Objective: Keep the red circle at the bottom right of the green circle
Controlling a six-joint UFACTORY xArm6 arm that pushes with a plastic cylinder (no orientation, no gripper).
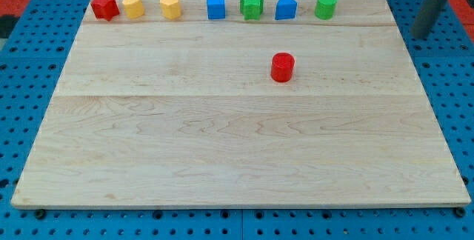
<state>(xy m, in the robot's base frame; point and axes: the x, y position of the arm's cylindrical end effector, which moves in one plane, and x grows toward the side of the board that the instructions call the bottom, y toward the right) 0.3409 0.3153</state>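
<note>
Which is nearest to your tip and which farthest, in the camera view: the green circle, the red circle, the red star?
My tip stands off the board at the view's upper right.
1. green circle: right end of the top row, nearest.
2. red circle: alone mid-board, below the row.
3. red star: left end of the top row, farthest.

My rod (437, 3) is entering from the view's top right corner and slanting down toward the view's left. My tip (421, 37) is sitting at the rod's lower end, near the view's right edge. The arm above the rod is lying out of frame.
</note>
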